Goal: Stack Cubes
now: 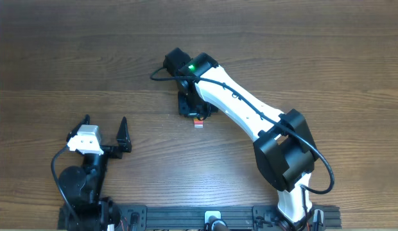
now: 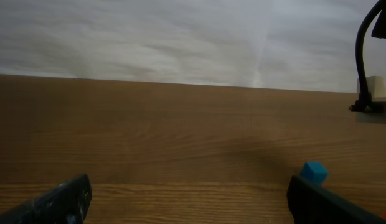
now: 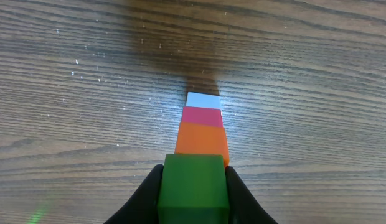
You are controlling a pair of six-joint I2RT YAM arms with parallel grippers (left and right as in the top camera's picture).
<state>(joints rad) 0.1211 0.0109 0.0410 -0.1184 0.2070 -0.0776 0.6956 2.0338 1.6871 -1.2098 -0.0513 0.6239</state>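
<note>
In the right wrist view a column of cubes rises from the table: a pale blue cube [image 3: 203, 100] lowest, then a pink cube [image 3: 202, 116], an orange cube [image 3: 202, 140] and a green cube [image 3: 193, 187] on top. My right gripper [image 3: 193, 194] is shut on the green cube, one finger on each side. From above, the right gripper [image 1: 194, 102] hangs mid-table with a bit of the pink cube [image 1: 199, 122] showing below it. My left gripper [image 1: 104, 126] is open near its base, holding nothing. A blue cube [image 2: 315, 171] sits alone on the table.
The bare wooden table [image 1: 70, 58] has free room at the left and far side. The right arm [image 1: 250, 112] stretches diagonally over the table's middle, and part of it [image 2: 375, 99] shows in the left wrist view.
</note>
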